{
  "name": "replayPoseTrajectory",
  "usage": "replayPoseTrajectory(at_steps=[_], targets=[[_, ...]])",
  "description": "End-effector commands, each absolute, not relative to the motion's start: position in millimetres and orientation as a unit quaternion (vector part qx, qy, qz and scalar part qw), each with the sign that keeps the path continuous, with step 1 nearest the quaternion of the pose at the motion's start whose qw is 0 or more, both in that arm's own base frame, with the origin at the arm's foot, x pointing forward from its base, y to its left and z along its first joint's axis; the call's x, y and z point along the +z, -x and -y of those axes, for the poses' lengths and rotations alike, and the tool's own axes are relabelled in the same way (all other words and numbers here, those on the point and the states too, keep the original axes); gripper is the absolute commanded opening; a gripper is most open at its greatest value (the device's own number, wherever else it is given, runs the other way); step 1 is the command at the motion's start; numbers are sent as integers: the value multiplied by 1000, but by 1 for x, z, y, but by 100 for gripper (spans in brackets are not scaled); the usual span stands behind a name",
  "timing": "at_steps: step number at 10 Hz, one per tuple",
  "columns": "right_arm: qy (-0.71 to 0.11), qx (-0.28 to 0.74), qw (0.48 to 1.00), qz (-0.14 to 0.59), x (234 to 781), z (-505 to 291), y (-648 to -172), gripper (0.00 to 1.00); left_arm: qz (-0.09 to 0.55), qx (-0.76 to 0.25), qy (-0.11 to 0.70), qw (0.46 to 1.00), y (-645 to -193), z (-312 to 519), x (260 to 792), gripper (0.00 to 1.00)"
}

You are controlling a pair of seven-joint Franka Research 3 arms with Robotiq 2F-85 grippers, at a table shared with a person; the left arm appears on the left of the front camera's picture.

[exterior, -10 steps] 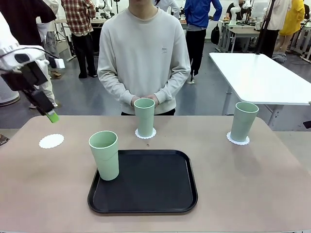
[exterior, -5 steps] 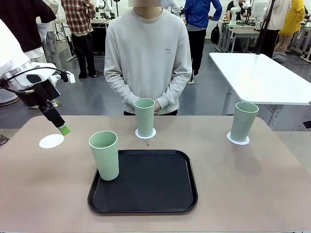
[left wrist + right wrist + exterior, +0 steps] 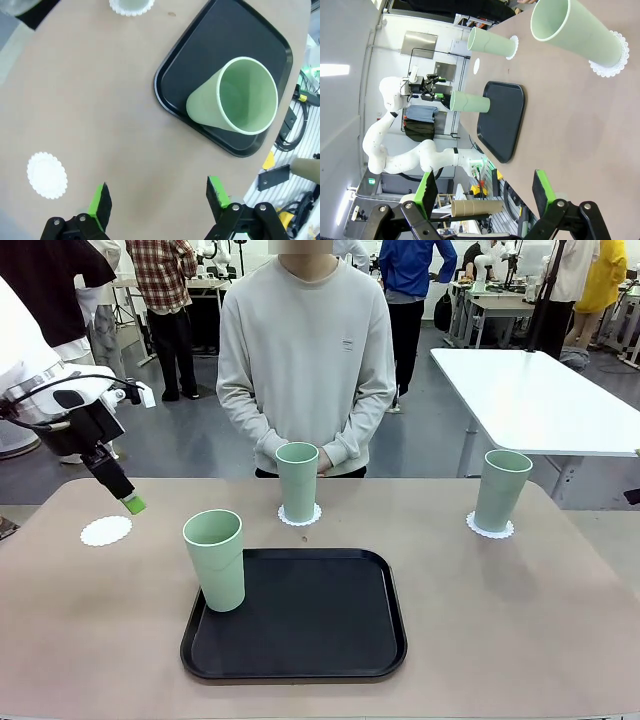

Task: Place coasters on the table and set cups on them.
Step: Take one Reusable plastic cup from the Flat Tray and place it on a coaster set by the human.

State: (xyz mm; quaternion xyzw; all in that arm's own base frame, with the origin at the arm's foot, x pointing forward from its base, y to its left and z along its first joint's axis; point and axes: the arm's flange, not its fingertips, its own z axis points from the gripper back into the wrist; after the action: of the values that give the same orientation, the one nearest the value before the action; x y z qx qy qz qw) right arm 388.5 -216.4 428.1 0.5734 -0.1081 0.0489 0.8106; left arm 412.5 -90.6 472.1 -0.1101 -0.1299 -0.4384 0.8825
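Nearest, one tall mint-green plastic cup (image 3: 215,560) stands on the black rounded tray (image 3: 330,665). It is not yet on the free white lacy paper coaster (image 3: 106,531) at the left of the beige table (image 3: 520,620). The left gripper (image 3: 158,194) and right gripper (image 3: 484,187) are wide open and empty. Farther, two more cups (image 3: 297,480) (image 3: 502,488) already stand on their coasters (image 3: 300,524) (image 3: 490,534).

A robotics lab hall: white table (image 3: 530,390), more benches (image 3: 492,302) behind, people (image 3: 162,290) standing about.
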Motion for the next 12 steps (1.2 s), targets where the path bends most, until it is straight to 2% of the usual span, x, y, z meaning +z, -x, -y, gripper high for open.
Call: replayPoseTrajectory(at_steps=[1, 3, 7, 9, 12], targets=[[-573, 49, 811, 109, 429, 216, -388, 100, 240, -513, 157, 809, -405, 74, 437, 100], [-573, 49, 811, 109, 429, 216, -388, 100, 315, -525, 195, 766, -405, 61, 407, 100], [-573, 49, 811, 109, 429, 216, -388, 100, 283, -540, 352, 710, -408, 47, 368, 100], [-573, 49, 811, 109, 429, 216, -388, 100, 253, -546, 374, 705, -420, 42, 358, 100], [-573, 49, 811, 109, 429, 216, -388, 100, 263, -601, 383, 650, -419, 44, 354, 100]])
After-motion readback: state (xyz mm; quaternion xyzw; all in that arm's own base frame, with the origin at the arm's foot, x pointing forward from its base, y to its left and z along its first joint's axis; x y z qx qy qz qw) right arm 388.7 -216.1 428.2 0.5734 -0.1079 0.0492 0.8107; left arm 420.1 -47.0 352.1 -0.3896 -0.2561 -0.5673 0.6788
